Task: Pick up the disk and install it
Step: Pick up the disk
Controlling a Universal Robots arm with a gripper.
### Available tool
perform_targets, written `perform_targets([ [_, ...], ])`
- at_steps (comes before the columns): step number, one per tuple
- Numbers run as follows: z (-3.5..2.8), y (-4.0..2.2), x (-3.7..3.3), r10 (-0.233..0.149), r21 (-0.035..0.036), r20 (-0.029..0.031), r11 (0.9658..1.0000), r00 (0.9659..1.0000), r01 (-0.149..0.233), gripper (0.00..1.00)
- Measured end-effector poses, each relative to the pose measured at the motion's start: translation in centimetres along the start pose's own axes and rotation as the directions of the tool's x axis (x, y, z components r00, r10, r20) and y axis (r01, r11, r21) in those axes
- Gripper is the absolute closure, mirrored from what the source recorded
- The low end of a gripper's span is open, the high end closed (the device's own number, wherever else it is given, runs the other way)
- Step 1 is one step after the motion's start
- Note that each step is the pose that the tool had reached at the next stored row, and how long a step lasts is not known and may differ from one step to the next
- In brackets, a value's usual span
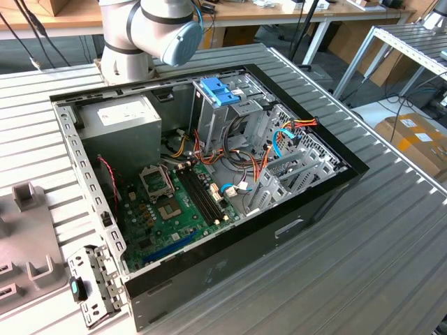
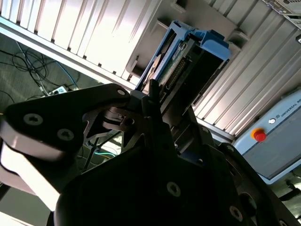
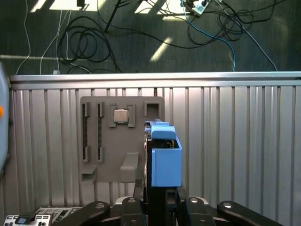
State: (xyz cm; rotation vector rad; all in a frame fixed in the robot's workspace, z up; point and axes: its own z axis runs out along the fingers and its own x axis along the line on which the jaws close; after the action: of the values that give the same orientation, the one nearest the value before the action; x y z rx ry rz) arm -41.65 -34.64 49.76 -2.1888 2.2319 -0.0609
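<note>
The gripper (image 3: 157, 203) has its jaws clamped on the disk (image 3: 167, 160), held on edge above the grey parts tray (image 3: 101, 141) on the counter (image 3: 235, 141). In the exterior view, the drive cage (image 1: 234, 115) stands at twelve o'clock inside the open case (image 1: 307, 209). A good carry, I judge, needs a firm, square grip and a path clear of the cables (image 1: 260, 167).

In the first wrist view, the disk's (image 3: 167, 162) lower end is hidden inside the gripper (image 3: 162, 194). The exterior view's upper edge cuts off the robot arm (image 1: 150, 28).
</note>
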Motion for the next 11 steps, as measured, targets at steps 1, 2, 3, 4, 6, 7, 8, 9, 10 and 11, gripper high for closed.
perform_targets([
  [1, 0.0, -0.08, 0.0, 0.0, 0.0, 0.0, 1.0, 1.0, 0.0, 0.65],
  [2, 0.01, -0.2, 0.0, 0.0, 0.0, 0.0, 1.0, 1.0, 0.0, 0.65],
  [3, 0.01, -0.28, -0.01, 0.0, 0.0, 0.0, 1.0, 1.0, 0.0, 0.65],
  [4, 0.01, -0.36, -0.01, 0.0, 0.0, -0.0001, 1.0, 1.0, 0.0, 0.65],
  [6, 0.02, -0.54, -0.01, 0.0, 0.0, 0.0, 1.0, 1.0, 0.0, 0.65],
  [7, 0.02, -0.62, -0.01, 0.0, 0.0, 0.0, 1.0, 1.0, 0.0, 0.65],
  [8, 0.03, -0.71, -0.02, 0.0, 0.0, 0.0, 1.0, 1.0, 0.0, 0.65],
  [9, 0.03, -0.79, -0.02, 0.0, 0.0, 0.0, 1.0, 1.0, 0.0, 0.65],
  [10, 0.03, -0.91, -0.02, 0.0, 0.0, 0.0, 1.0, 1.0, 0.0, 0.65],
  [11, 0.04, -1.01, -0.02, 0.0, 0.0, 0.0, 1.0, 1.0, 0.0, 0.65],
])
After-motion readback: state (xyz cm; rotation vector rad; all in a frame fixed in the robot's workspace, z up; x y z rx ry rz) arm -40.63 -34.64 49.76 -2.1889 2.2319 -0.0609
